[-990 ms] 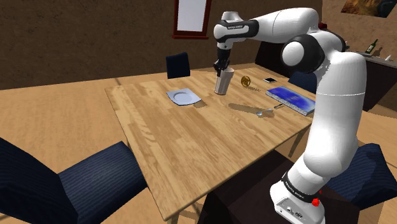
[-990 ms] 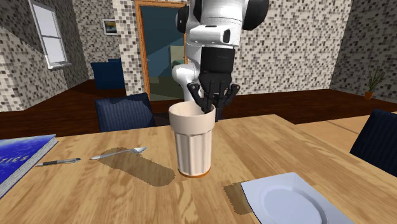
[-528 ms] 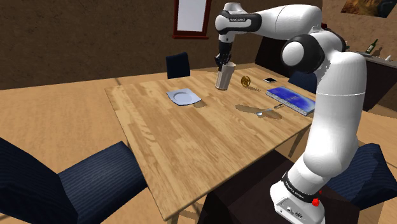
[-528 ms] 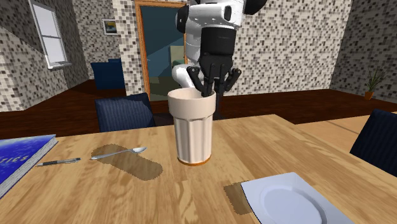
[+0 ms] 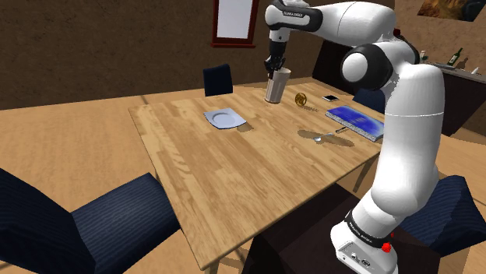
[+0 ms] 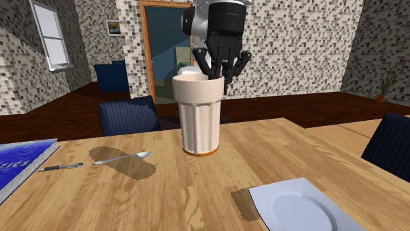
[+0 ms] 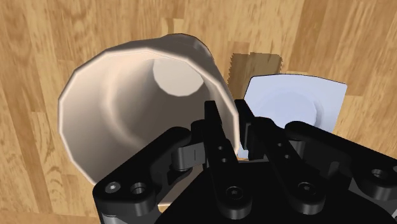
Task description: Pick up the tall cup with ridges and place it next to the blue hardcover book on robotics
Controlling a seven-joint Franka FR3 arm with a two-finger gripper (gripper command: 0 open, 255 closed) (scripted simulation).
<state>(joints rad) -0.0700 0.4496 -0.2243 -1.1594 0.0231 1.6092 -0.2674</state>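
The tall ridged cup (image 6: 200,111), cream with an orange base, hangs above the wooden table (image 5: 234,171), lifted clear of it. My black gripper (image 6: 222,73) is shut on the cup's rim, one finger inside and one outside, as the wrist view shows at the cup's (image 7: 127,108) wall with the gripper (image 7: 230,130) pinching it. In the shoulder view the cup (image 5: 276,84) is held high near the table's far side by the gripper (image 5: 274,68). The blue book (image 5: 356,121) lies at that view's right edge of the table; its corner (image 6: 20,164) shows at the second exterior view's left.
A white square plate (image 5: 224,118) lies on the table, also close to the camera (image 6: 302,203). A spoon (image 6: 121,157) and a pen (image 6: 59,167) lie between cup and book. A round gold object (image 5: 301,99) and a phone (image 5: 331,98) sit behind. Blue chairs (image 6: 128,115) surround the table.
The arm has risen with the cup in its grip, and the cup's shadow has slid toward the book.
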